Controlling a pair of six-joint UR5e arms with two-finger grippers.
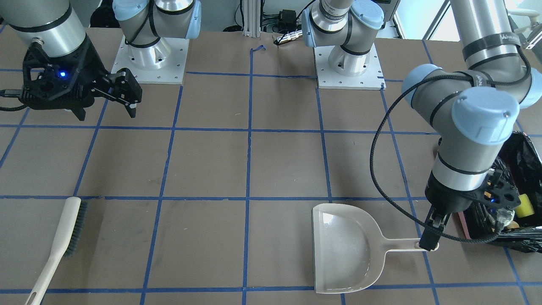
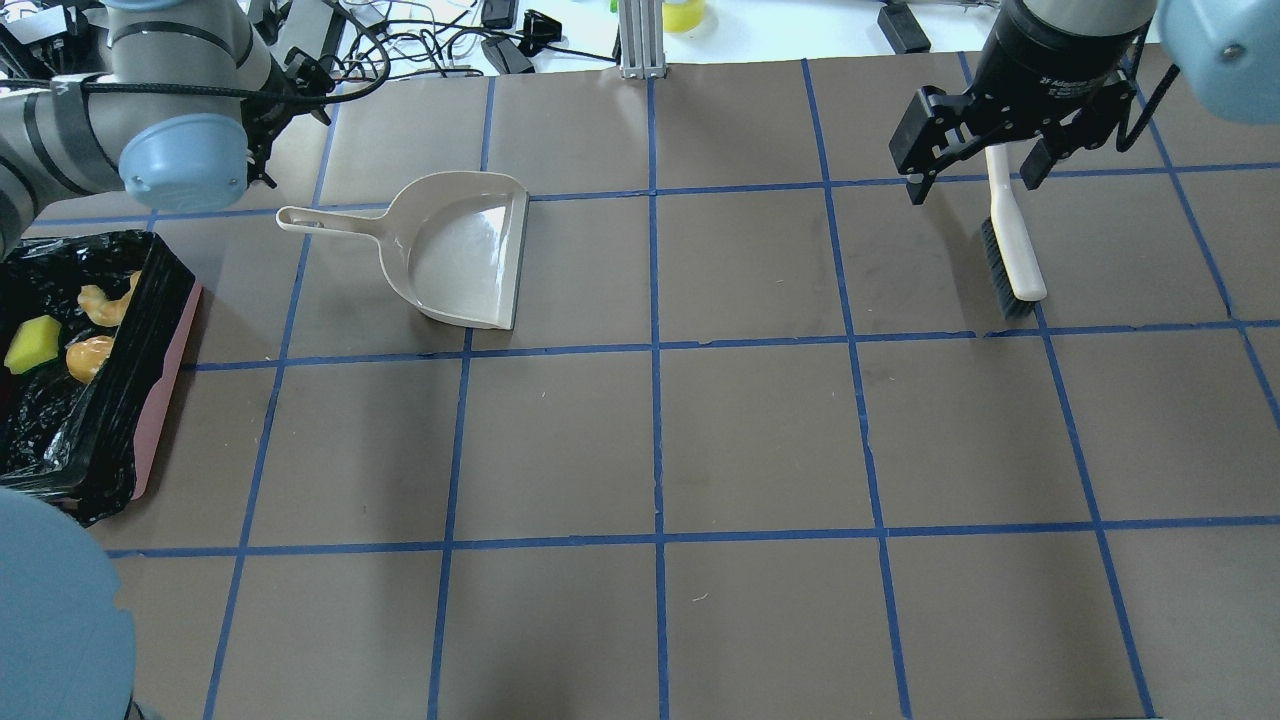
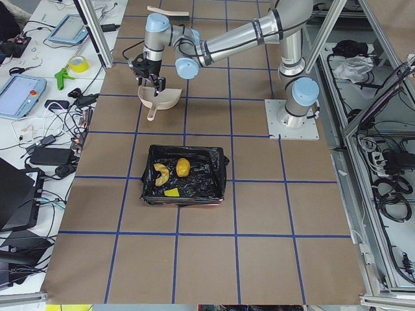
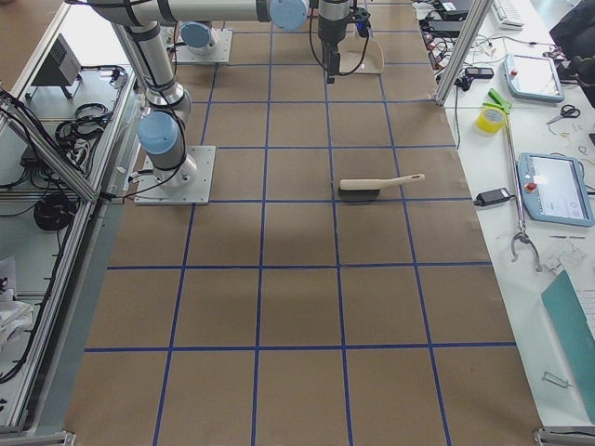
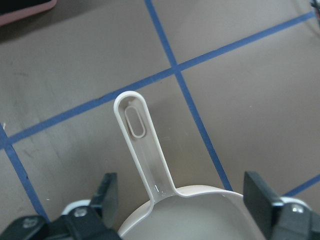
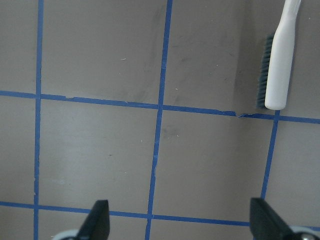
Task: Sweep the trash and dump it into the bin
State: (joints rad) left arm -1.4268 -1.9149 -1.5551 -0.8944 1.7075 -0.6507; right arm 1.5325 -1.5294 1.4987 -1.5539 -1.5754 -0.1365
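The bin (image 2: 165,410), pink-sided with a black bag, stands at the table's left end. It holds the trash: the yellow-green sponge chunk (image 2: 30,342), the pale crescent (image 2: 105,303) and the orange lump (image 2: 88,357). The sponge also shows in the front view (image 1: 525,206). The beige dustpan (image 2: 465,255) lies empty on the table. My left gripper (image 5: 182,200) is open high above it, not touching. My right gripper (image 2: 975,180) is open and empty, raised above the brush (image 2: 1010,250).
The brush (image 1: 63,241) lies flat on the table, bristles sideways. The two arm bases (image 1: 150,59) stand on white plates at the robot's side. Blue tape lines grid the brown table. Cables and devices lie beyond the far edge (image 2: 500,40).
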